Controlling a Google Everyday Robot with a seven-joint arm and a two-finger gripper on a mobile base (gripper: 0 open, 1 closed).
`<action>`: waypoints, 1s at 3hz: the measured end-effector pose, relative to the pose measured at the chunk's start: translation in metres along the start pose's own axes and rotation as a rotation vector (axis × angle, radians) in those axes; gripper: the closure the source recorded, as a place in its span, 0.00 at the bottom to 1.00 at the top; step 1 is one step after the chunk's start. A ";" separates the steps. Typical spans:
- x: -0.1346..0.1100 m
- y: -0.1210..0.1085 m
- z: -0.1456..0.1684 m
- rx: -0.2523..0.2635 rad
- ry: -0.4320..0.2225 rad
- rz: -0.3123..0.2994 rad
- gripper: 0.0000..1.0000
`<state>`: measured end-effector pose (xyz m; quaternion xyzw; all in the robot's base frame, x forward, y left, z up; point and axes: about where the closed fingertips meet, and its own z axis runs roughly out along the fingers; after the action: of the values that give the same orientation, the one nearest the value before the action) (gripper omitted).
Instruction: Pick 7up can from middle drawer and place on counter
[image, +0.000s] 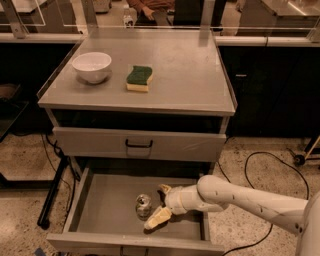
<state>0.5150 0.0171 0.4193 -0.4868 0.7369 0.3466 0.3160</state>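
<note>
The 7up can (143, 206) stands upright on the floor of the open middle drawer (105, 210), near its centre front. My gripper (160, 204) reaches into the drawer from the right, just right of the can. Its fingers are open: one pale fingertip (157, 218) lies low at the front right of the can, the other (164, 189) sits behind and to the right. The can is not held. The counter (185, 75) is the grey top of the cabinet above.
A white bowl (91, 66) and a green and yellow sponge (139, 79) sit on the counter's left half. A closed drawer front with a black handle (138, 144) is above the open drawer. Black cables (260, 165) lie on the floor to the right.
</note>
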 end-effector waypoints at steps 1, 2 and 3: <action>-0.002 -0.011 0.013 0.000 -0.023 -0.004 0.00; -0.001 -0.015 0.021 -0.004 -0.054 0.012 0.00; 0.002 -0.009 0.034 -0.027 -0.088 0.038 0.00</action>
<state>0.5274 0.0407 0.3967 -0.4614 0.7266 0.3836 0.3348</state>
